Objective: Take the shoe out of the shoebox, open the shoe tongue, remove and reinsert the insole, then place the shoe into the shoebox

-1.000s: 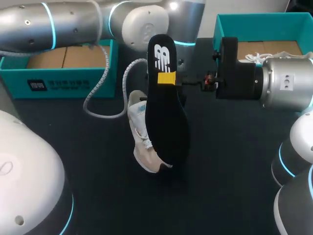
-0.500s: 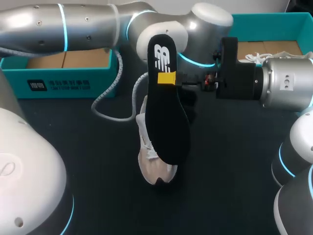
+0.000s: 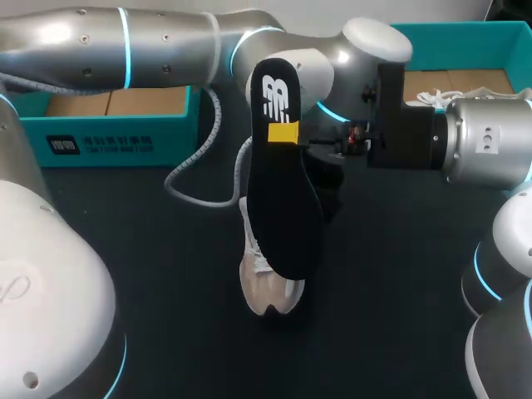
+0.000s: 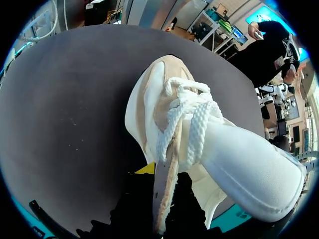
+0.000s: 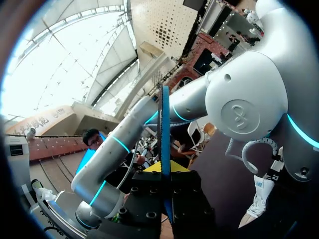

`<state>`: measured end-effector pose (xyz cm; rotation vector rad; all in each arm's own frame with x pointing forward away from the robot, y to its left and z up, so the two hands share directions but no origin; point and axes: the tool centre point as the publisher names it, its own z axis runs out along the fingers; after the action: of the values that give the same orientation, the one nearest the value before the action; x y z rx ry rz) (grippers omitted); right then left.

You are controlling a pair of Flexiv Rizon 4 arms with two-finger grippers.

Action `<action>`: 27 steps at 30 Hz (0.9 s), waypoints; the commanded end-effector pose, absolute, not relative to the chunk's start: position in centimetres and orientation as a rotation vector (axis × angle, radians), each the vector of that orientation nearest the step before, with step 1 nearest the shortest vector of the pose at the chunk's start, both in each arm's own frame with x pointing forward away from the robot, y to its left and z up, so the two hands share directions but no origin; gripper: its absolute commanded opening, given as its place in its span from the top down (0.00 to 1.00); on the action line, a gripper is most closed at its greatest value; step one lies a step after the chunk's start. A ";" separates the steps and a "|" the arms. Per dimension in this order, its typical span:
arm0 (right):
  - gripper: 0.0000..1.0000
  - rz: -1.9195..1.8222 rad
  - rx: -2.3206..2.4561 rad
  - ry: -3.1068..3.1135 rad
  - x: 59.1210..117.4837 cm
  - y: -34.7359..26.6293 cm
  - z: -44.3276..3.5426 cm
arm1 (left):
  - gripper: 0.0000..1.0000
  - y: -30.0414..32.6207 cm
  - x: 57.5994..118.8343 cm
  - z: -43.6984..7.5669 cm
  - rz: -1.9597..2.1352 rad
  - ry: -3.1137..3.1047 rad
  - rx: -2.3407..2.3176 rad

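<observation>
A beige and white shoe point(image 3: 270, 287) hangs just above the black table, toe toward the front edge, mostly hidden behind the insole in the head view. In the left wrist view my left gripper point(image 4: 162, 181) is shut on the rim of the shoe point(image 4: 169, 104) beside its white laces. My left arm reaches past the middle from the left. The black insole point(image 3: 284, 208) stands upright in front of the shoe, with my right gripper point(image 3: 287, 135) shut on its upper part. In the right wrist view the insole point(image 5: 165, 114) shows edge-on between the fingers of my right gripper point(image 5: 165, 170).
A teal shoebox part point(image 3: 108, 125) with a cardboard floor stands at the back left. Another teal box part point(image 3: 449, 37) with white stuffing stands at the back right behind my right arm. Bare black table point(image 3: 166, 291) lies in front.
My left arm has swung to the right with the shoe, and the shoe has turned so that its toe points at the front edge. The right arm and the insole have kept still.
</observation>
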<state>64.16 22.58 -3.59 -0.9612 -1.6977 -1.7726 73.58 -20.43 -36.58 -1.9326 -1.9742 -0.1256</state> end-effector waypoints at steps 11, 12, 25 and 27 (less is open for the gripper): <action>1.00 -1.772 -0.968 -1.698 64.2 23.1 -3.6 | 1.00 -21.2 73.0 -38.4 -0.192 -2.041 -1.870; 1.00 -1.772 -0.968 -1.698 64.2 23.1 -3.6 | 1.00 -21.3 73.0 -38.6 -0.194 -2.051 -1.858; 1.00 -1.772 -0.968 -1.698 64.2 23.1 -3.6 | 0.00 -20.9 73.7 -37.7 -0.082 -2.108 -1.803; 1.00 -1.772 -0.968 -1.698 64.2 23.1 -3.6 | 0.00 -20.8 74.2 -37.0 -0.057 -2.148 -1.802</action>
<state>64.16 22.58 -3.59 -0.9612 -1.6977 -1.7726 73.50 -22.25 -38.27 -1.7881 -2.1169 -0.1054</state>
